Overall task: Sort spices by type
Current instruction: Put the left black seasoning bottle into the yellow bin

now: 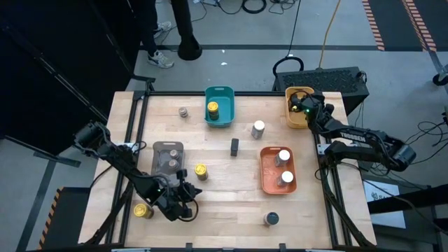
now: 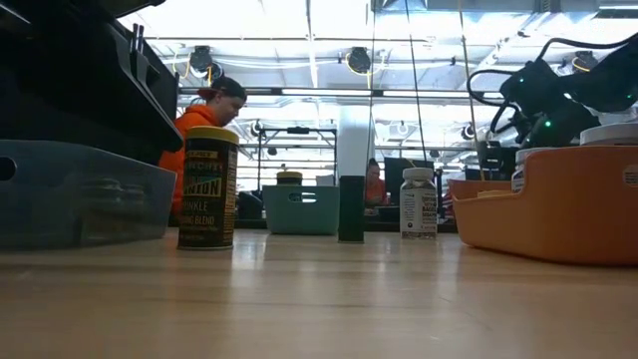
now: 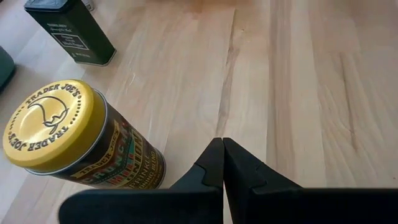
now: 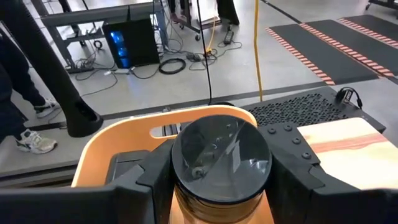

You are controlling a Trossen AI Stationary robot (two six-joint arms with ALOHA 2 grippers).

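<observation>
jaws on your right gripper point(image 4: 217, 186) are clamped on a dark-lidded spice jar point(image 4: 221, 163) above the yellow tray point(image 1: 297, 112). your left gripper point(image 3: 222, 169) is pinched together beside a yellow-topped jar point(image 3: 68, 138) on the surface point(image 1: 231, 210).

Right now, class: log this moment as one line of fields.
left claw: shut, empty, beside yellow-top jar | right claw: shut on black-lid jar, over yellow tray | sorting: unfinished
</observation>
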